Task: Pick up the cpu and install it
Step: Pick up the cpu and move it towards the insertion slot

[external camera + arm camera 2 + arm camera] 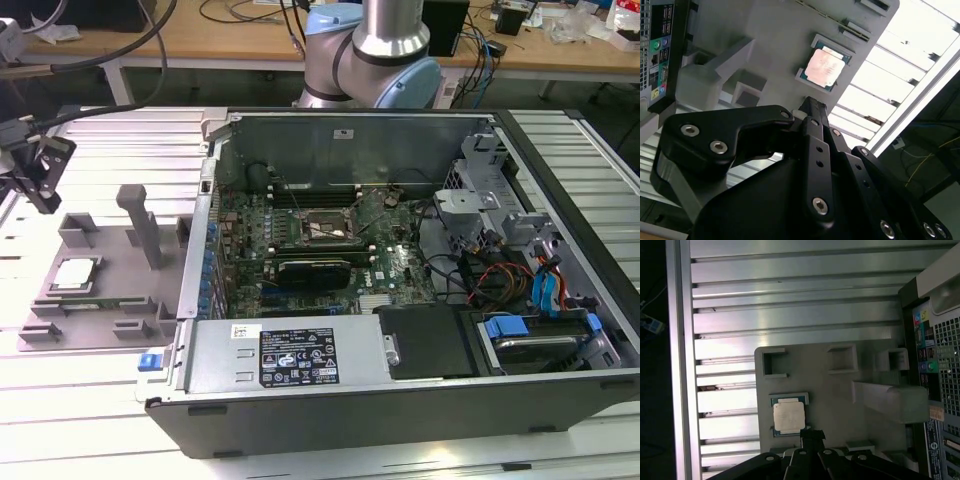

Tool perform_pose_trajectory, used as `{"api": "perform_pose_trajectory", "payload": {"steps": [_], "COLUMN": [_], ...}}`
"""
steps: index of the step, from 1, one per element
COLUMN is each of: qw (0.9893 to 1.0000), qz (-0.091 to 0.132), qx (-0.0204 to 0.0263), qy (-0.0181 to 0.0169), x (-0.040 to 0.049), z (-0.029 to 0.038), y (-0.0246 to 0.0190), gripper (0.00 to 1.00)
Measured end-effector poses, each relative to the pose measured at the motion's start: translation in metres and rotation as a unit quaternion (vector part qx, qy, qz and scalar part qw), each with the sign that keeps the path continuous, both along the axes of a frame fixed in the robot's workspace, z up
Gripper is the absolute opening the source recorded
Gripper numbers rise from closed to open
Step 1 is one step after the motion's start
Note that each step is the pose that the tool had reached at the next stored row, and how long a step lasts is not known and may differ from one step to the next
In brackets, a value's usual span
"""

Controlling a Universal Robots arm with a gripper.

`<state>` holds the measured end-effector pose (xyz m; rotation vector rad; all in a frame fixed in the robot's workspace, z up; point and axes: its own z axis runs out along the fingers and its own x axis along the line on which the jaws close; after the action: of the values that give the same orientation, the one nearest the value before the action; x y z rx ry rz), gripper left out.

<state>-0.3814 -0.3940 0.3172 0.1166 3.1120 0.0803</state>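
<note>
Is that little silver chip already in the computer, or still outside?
Still outside: the cpu lies flat in a recess of the grey holder, beside the computer case.

I see the cpu [77,272] lying flat with its shiny silver side up. It is a small square with a dark green edge. It sits in a gray holder [112,292] beside the computer case [350,372].

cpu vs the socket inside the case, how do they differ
The cpu has a pale silvery top; the socket is a dark frame. The cpu lies on a grey holder outside the case; the socket sits on the board inside it. Both are square and flat.
</note>
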Motion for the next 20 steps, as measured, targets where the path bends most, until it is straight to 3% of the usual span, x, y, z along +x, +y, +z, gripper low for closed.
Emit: {"api": "perform_pose_trajectory", "payload": {"steps": [3,8,14,17,20], "qw": [1.0,1.0,1.0,1.0,1.0], "qz": [0.0,0.0,0.0,0.0,0.0], "qx": [0.0,0.0,0.0,0.0,0.0], "qy": [-0.0003,-0.0002,-0.0002,-0.0002,-0.0002], "x": [-0.0013,-0.0089,-0.0141,-0.0148,-0.015], "z": [-0.0005,-0.0184,-0.0419,-0.0551,-0.0612], "y": [0.0,-0.0009,-0.0097,-0.0112,-0.0115], "gripper": [0.11,0.11,0.11,0.11,0.11]}}
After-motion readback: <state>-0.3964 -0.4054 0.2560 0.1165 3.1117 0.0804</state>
